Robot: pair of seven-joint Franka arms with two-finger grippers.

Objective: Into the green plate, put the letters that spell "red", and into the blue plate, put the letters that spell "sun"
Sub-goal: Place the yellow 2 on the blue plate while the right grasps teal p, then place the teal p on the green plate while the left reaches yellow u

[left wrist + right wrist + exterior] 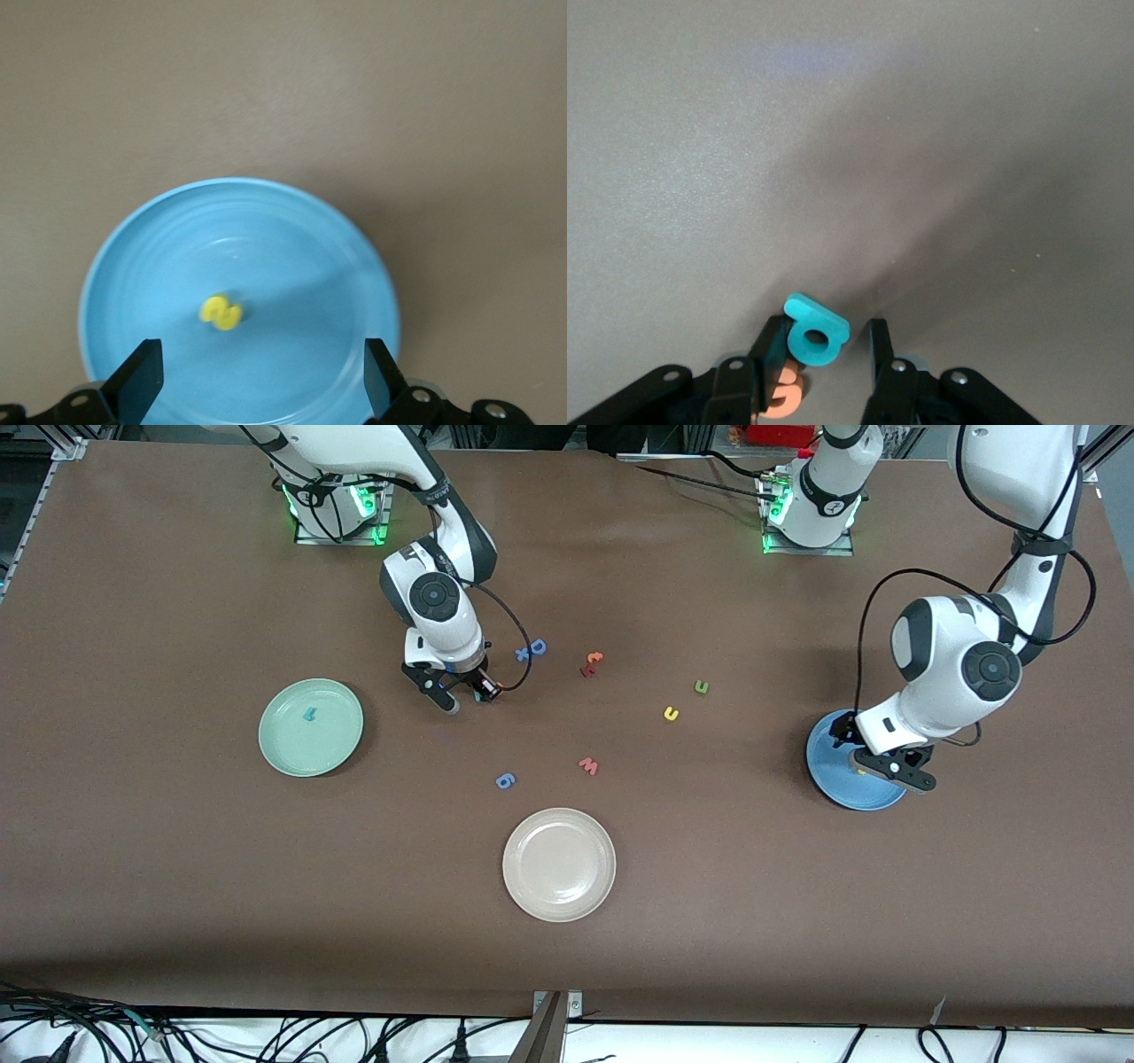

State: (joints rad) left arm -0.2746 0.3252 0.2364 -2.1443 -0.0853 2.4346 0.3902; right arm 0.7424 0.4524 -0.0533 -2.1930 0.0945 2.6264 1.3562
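My left gripper (893,771) (263,381) hangs open over the blue plate (837,784) (292,257). A yellow "s" (221,312) lies in that plate, free of the fingers. The green plate (332,744) holds a teal "r" (309,714). My right gripper (462,695) (825,325) is down at the table, its jaws narrowed around the teal "d" (817,332). The "d" leans on one finger, and a strip of table shows before the other. The orange "e" (782,390) lies beside it, partly under that finger. The yellow "u" (671,713) and green "n" (701,686) lie mid-table.
A beige-white plate (559,864) sits nearest the front camera. Loose letters lie mid-table: a blue "D" (538,646) with a small blue letter (522,654), a red-orange pair (592,662), a red "w" (588,765) and a blue letter (505,780).
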